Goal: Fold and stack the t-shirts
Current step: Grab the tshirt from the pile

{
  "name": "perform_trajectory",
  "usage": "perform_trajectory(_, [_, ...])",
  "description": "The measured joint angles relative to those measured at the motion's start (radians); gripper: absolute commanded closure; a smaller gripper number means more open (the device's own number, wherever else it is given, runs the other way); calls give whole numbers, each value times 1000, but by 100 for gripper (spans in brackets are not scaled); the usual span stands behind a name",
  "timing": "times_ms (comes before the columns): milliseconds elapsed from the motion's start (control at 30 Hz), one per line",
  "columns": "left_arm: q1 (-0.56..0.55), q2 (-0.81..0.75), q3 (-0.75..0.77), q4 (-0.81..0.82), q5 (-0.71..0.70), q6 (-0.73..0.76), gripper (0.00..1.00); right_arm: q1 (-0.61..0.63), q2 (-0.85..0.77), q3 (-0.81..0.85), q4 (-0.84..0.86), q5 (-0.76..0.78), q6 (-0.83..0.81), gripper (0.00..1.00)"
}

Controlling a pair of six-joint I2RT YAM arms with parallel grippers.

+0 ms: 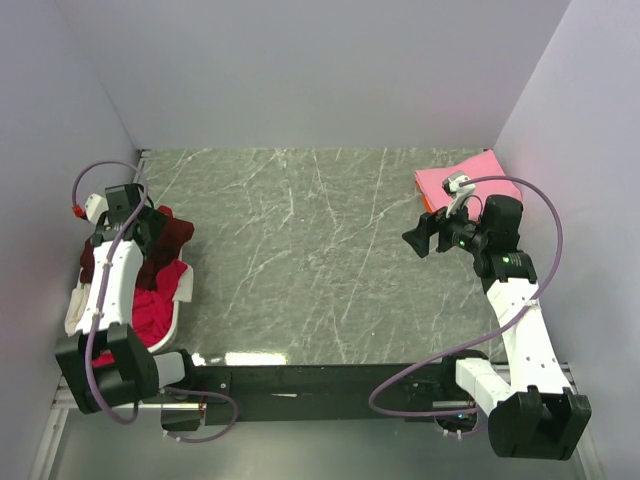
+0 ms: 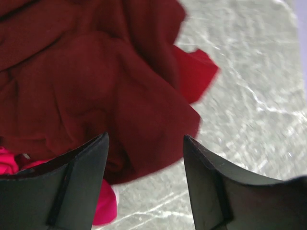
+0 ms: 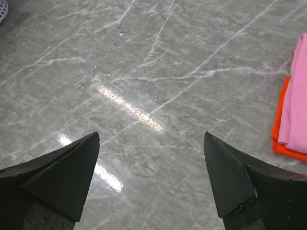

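Currently, left claw [image 2: 146, 139] spread over maroon t-shirt [image 2: 86, 86], right claw [image 3: 151, 136] spread above marble table [image 3: 144, 72], pink t-shirt [image 3: 297, 96] nearby

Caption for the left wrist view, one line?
Open left gripper poised over the crumpled dark maroon t-shirt, grey table beyond.

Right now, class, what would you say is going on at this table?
Two robot arms are sorting t-shirts. The left gripper is open over a crumpled maroon shirt, which spills out of the basket at the table's left edge, above a magenta shirt. The right gripper is open over bare table, holding nothing. Beside it, in the far right corner, a folded pink shirt lies on an orange one.
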Motion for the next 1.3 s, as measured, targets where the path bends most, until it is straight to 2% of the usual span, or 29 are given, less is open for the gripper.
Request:
perform_trajectory(100, [19,58,1,2,-5,-31,35,0,0,0,-1,1,0,5])
perform_trajectory(133, [25,79,1,3,-5,-37,40,0,0,0,-1,1,0,5])
perform_trajectory(167, [31,101,2,7,-4,-42,51,0,0,0,-1,1,0,5])
perform_trajectory(200, [36,121,3,10,-2,-48,57,0,0,0,-1,1,0,5])
perform_trajectory(267, [48,162,11,22,12,-51,75,0,0,0,-1,2,0,5])
perform_trajectory(367, [64,194,19,48,39,-33,92,0,0,0,-1,3,0,5])
perform_trajectory(467, [82,195,19,68,74,-2,100,0,0,0,-2,4,0,5])
perform_trajectory(633, [117,139,21,111,136,68,100,0,0,0,-2,5,0,5])
perform_trajectory(833, [130,-98,50,182,182,163,100,0,0,3,-6,5,0,5])
perform_trajectory(1033, [123,-176,243,225,183,216,100,0,1,7,-7,4,0,5])
perform_trajectory(1300, [108,-146,537,212,174,262,100,0,2,7,-7,4,0,5])
